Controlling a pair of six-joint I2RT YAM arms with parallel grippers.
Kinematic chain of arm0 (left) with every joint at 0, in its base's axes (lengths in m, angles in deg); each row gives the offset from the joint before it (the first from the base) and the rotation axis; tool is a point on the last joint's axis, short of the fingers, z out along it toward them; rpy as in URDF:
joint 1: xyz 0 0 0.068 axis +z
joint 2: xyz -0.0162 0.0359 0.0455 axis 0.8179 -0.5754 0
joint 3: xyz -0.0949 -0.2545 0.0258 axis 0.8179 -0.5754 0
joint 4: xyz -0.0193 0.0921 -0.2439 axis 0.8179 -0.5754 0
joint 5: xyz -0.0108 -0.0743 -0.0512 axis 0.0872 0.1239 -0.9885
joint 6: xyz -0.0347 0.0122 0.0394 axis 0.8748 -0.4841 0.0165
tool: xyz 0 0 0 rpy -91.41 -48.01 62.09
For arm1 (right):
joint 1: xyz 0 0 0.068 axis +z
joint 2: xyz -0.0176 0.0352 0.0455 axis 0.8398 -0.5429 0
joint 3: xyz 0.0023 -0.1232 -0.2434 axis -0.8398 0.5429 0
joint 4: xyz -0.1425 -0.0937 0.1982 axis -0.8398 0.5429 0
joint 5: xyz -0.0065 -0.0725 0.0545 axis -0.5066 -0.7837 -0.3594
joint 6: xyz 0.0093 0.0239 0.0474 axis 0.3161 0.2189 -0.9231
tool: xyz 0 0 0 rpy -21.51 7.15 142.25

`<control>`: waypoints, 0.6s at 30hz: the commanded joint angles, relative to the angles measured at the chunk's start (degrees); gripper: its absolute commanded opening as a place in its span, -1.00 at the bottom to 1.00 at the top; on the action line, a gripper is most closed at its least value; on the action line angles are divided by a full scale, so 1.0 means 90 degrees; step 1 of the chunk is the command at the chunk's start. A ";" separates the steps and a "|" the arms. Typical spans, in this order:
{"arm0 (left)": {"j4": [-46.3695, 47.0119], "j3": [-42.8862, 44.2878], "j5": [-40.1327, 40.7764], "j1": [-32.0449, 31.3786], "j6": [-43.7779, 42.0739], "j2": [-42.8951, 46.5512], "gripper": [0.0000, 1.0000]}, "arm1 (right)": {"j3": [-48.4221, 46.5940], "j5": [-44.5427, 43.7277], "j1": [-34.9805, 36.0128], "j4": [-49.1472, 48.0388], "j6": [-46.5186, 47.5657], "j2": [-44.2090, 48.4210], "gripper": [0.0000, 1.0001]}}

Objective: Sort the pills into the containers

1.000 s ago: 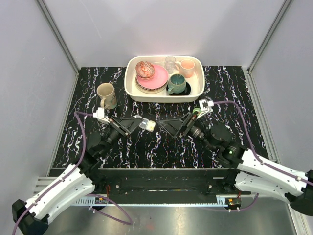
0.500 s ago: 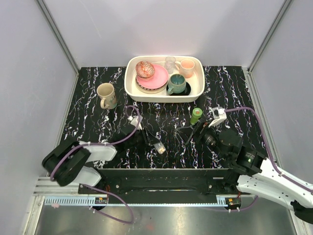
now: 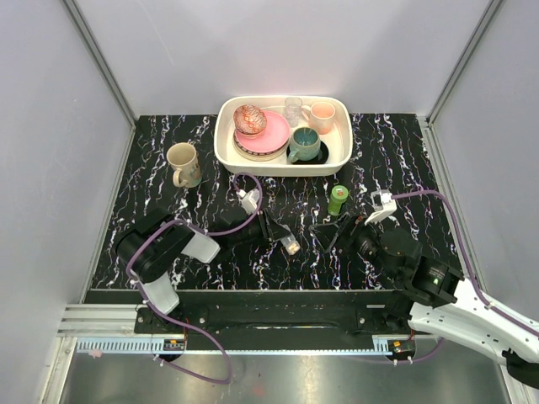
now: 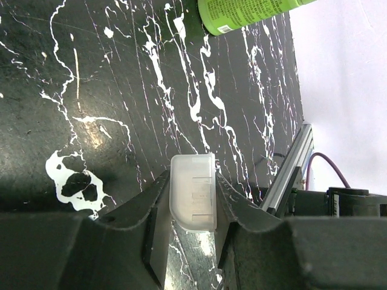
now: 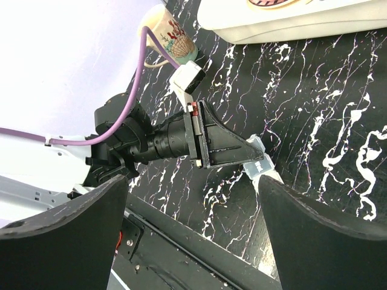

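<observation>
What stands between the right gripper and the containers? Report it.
Nothing visible. The containers sit clamped in the shut left gripper, and only table lies between them and the open right gripper. The green bottle stands off to the far side, out of that line.

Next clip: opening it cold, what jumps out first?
The left gripper is shut on a small clear plastic compartment strip at the middle of the black white-veined table. At the far edge sits a white oblong tray of colourful crockery, and a green cylindrical bottle stands just right of centre, near the open right gripper.
</observation>
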 commanded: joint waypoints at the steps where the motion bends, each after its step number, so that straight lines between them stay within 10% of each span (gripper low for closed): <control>1: 0.0418 0.0263 -0.0035 -0.0025 -0.0163 -0.0113 -0.41 | 0.0021 -0.0255 0.0021 0.0028 0.0097 0.0119 0.88; 18: -0.0198 -0.0069 0.0405 -0.0025 -0.0349 -0.0015 0.63 | -0.0057 -0.0294 0.0021 0.0146 0.0136 0.0168 0.89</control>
